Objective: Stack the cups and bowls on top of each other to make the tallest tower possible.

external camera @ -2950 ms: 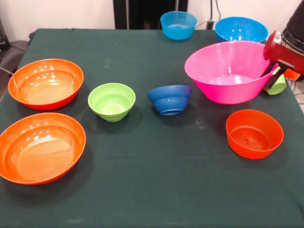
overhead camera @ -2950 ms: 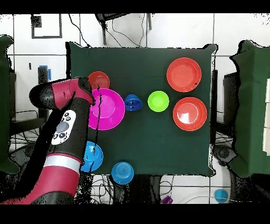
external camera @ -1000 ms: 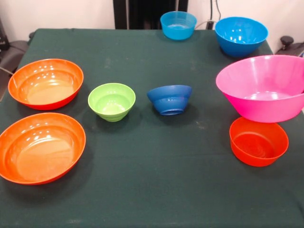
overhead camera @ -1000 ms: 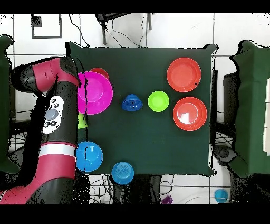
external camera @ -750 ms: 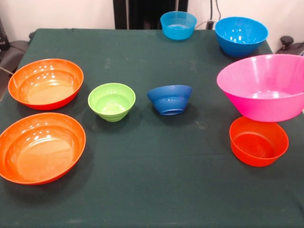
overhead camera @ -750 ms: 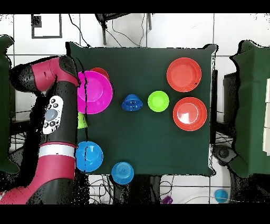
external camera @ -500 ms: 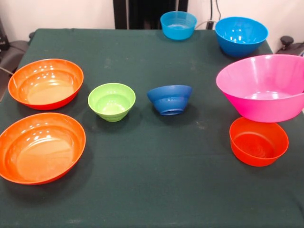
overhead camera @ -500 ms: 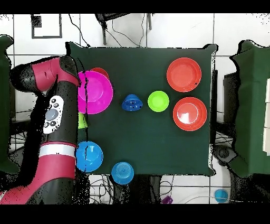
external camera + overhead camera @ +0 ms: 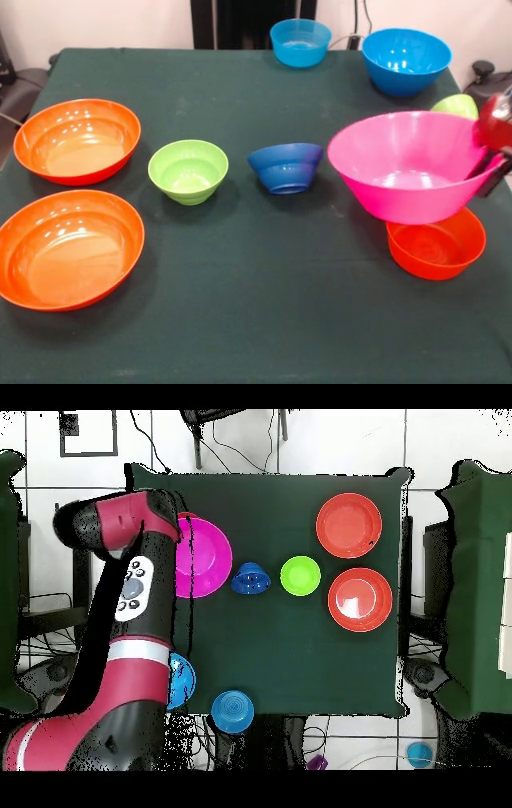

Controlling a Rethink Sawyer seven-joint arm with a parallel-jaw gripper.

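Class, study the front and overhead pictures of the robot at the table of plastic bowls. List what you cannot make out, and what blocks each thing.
1. Gripper: front view, cut by the right edge at the big pink plastic bowl's right rim; open or shut unclear.
2. Smaller orange plastic bowl: its far part is covered by the pink bowl in front; the overhead view does not show it.
3. Lime green plastic cup: only its top shows behind the pink bowl.
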